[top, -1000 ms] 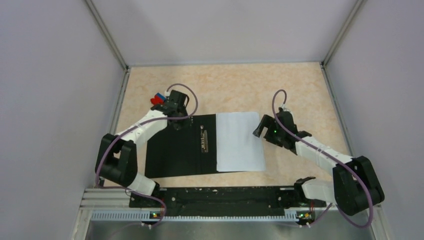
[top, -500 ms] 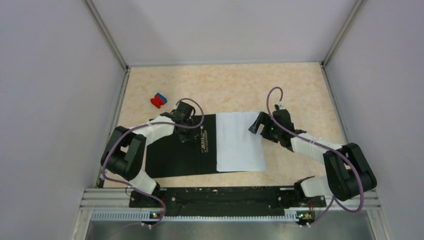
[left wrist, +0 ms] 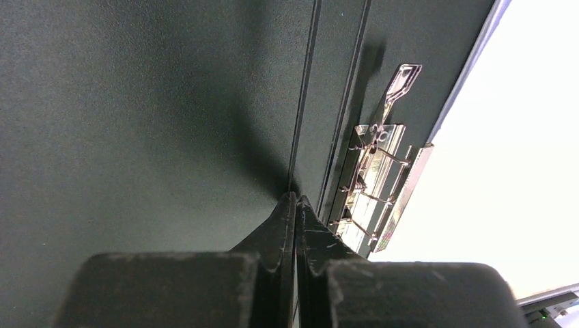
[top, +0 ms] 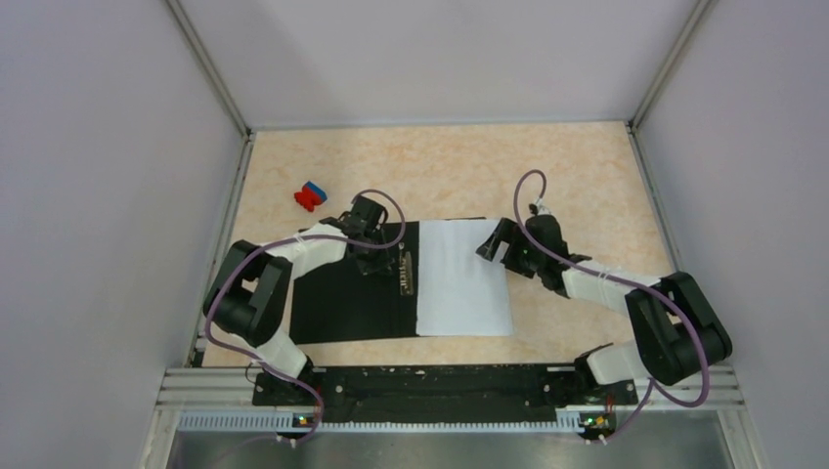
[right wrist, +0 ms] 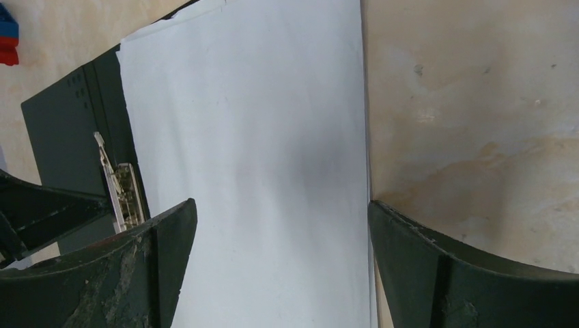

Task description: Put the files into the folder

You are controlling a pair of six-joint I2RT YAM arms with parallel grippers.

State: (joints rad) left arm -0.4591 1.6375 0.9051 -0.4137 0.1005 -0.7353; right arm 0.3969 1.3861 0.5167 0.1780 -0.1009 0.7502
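Note:
The folder (top: 342, 303) lies open on the table, black inside up, with its metal spine clip (top: 406, 274) near the middle. The files (top: 464, 283) are a white stack on its right half with a blank sheet on top, their left edge close to the clip. My left gripper (top: 376, 262) is shut and empty, its tips (left wrist: 295, 198) down on the black inside (left wrist: 150, 123) just left of the clip (left wrist: 375, 184). My right gripper (top: 494, 244) is open over the files' far right edge (right wrist: 252, 137), one finger (right wrist: 157, 260) over paper and the other (right wrist: 437, 266) over bare table.
A small red-and-blue block (top: 310, 195) sits on the table behind the folder's left end, and also shows in the right wrist view (right wrist: 7, 37). Grey walls close in the left, right and back. The arms' rail runs along the near edge (top: 420, 386).
My left gripper has moved from beside the block to the folder's inside by the clip. My right gripper moved left, and the files slid slightly left toward the clip.

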